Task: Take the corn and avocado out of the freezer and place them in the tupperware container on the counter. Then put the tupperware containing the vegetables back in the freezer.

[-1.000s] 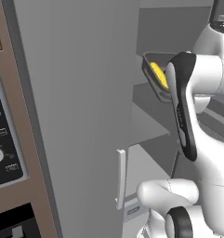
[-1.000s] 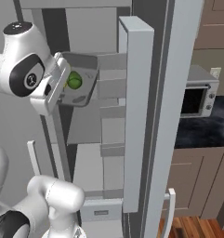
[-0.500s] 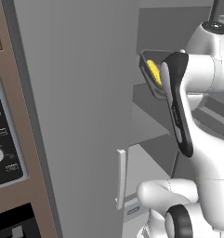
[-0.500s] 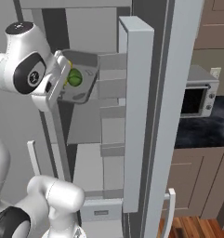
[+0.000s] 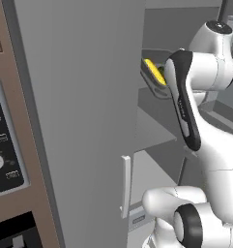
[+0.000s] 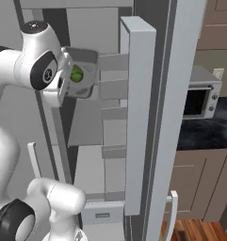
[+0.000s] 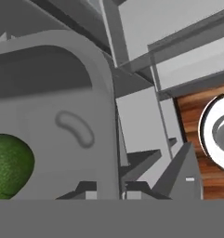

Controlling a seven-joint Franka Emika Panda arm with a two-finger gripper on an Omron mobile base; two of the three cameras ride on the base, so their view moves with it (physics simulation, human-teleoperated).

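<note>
the tupperware container (image 6: 84,75) is up in the air, tipped steeply, right at the mouth of the open freezer (image 5: 79,97), level with its upper shelves. the gripper (image 7: 104,188) is clenched on the container's rim, fingertips (image 7: 85,188) pinching the wall. the avocado (image 6: 76,74) sits inside against the container's floor, near the side closest to the arm; from the hand view it's the green lump in the lower left corner. the corn (image 5: 154,71) pokes out bright yellow along the container's edge in the left base view, half hidden by the arm. off to the right there's a microwave (image 6: 199,99) on the counter (image 6: 204,134).
</note>
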